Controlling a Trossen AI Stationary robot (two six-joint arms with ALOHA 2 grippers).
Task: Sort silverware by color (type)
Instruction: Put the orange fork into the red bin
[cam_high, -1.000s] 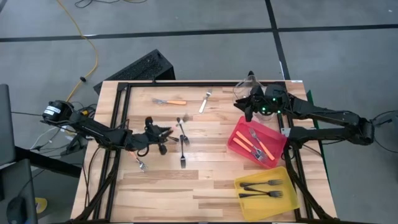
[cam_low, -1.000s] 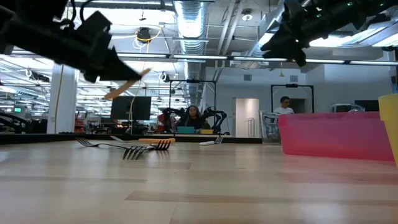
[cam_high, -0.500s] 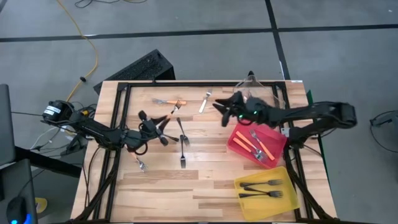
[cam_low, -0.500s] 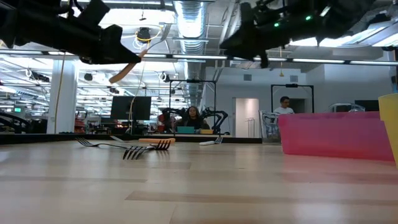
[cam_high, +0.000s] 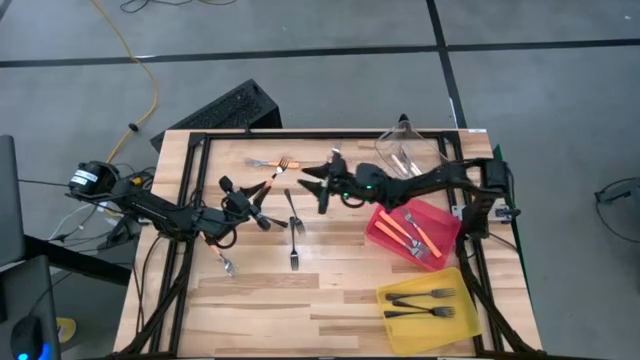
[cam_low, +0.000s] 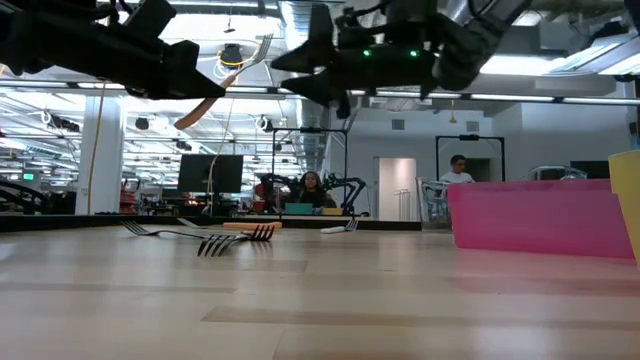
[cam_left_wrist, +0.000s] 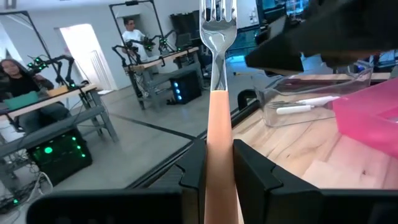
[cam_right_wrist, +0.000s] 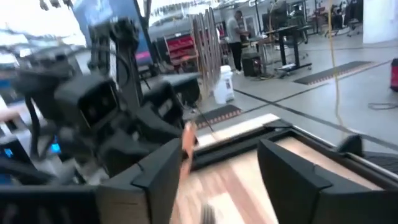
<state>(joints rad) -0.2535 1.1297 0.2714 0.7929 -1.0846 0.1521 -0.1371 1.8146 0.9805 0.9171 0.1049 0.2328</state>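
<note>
My left gripper (cam_high: 256, 196) is shut on an orange-handled fork (cam_high: 276, 174), raised above the table's left middle, with the metal head (cam_left_wrist: 217, 18) uppermost. My right gripper (cam_high: 313, 187) hovers open just right of that fork, facing it; in the right wrist view its fingers (cam_right_wrist: 155, 180) stand apart before the fork (cam_right_wrist: 186, 140). On the wood lie another orange fork (cam_high: 260, 162), two black forks (cam_high: 293, 212) (cam_high: 294, 259) and a silver fork (cam_high: 226, 265). My left gripper pinches the fork's orange handle (cam_left_wrist: 217, 152) between its two fingers (cam_left_wrist: 194, 168). The fingers come in slanting from the table's left. The fork is lifted clear and tilted, with its head (cam_low: 262, 45) up and its handle end (cam_low: 185, 122) sticking out below the fingers.
A red bin (cam_high: 385, 222) holds orange forks, a yellow bin (cam_high: 468, 310) holds black forks and a clear bin (cam_high: 392, 145) holds pale forks, all along the table's right side. A black frame (cam_high: 190, 190) borders the board. People sit in the room behind.
My right arm has swung from over the clear bin toward the table's left, ending close to the held fork. My left gripper has risen a little and tipped, so the fork's head now points up and toward the far right.
</note>
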